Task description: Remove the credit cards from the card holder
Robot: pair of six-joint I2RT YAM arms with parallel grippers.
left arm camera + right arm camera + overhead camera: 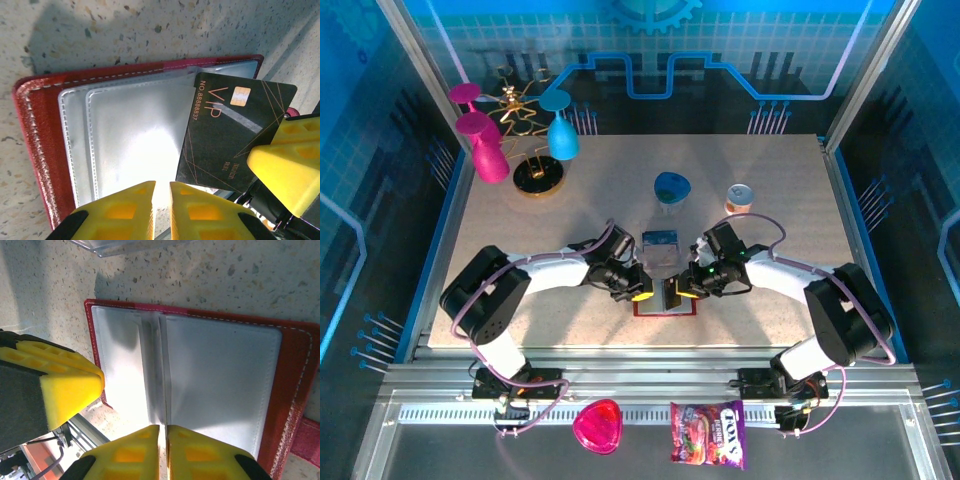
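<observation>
The dark red card holder [665, 312] lies open on the table between both arms, its pale pockets [135, 135] facing up. A dark credit card [230, 135] with orange "VIP" lettering sticks out of a pocket at an angle. My right gripper [163, 429] is shut on that card, seen edge-on as a thin line [165, 390] between its yellow fingers [285, 165]. My left gripper [161, 187] is shut, its tips over the near edge of the pale pocket, just left of the card. From above, the two grippers [642, 290] [672, 293] almost touch over the holder.
A clear plastic tray [660, 244] with something blue in it sits just behind the holder. Farther back are a blue dish [670, 187] and a small can [738, 198]. A rack with pink and blue glasses [510, 130] stands back left. A pink heart dish [597, 425] and a candy bag [708, 435] lie in front.
</observation>
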